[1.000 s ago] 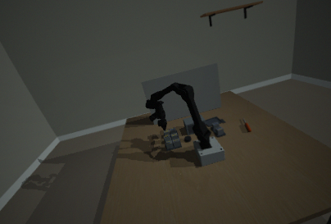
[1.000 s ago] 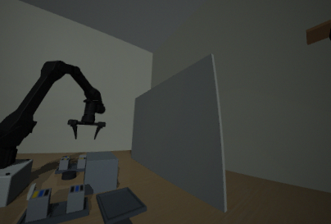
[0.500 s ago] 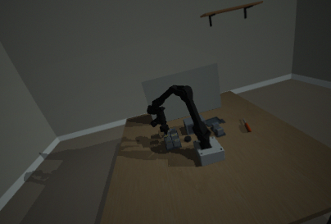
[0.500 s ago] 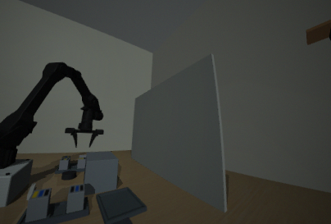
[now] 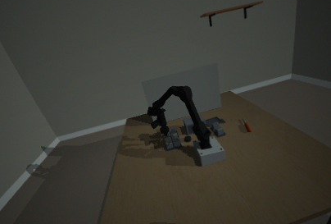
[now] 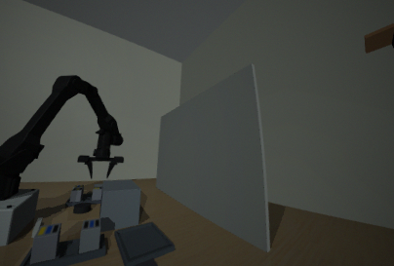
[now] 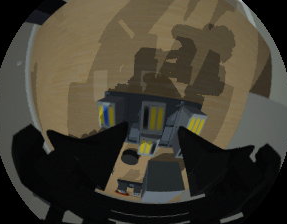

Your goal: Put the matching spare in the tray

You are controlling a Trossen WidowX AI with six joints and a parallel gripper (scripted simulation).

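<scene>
Above the dark rack (image 5: 167,148) (image 6: 69,205) (image 7: 136,98), towards the tabletop's (image 5: 164,188) (image 6: 190,233) (image 7: 59,60) far left corner in the top view, the pincer (image 5: 165,132) (image 6: 99,177) (image 7: 154,127) points downwards, partly open and holding nothing. Striped spares (image 5: 176,143) (image 6: 76,194) (image 7: 154,117) stand in the rack; which one matches is unclear. The tray (image 5: 219,121) (image 6: 144,243) lies nearer the far edge, beyond the grey box (image 5: 188,126) (image 6: 121,205) (image 7: 165,176) from the rack. An orange-handled tool (image 5: 247,127) rests towards the right edge.
</scene>
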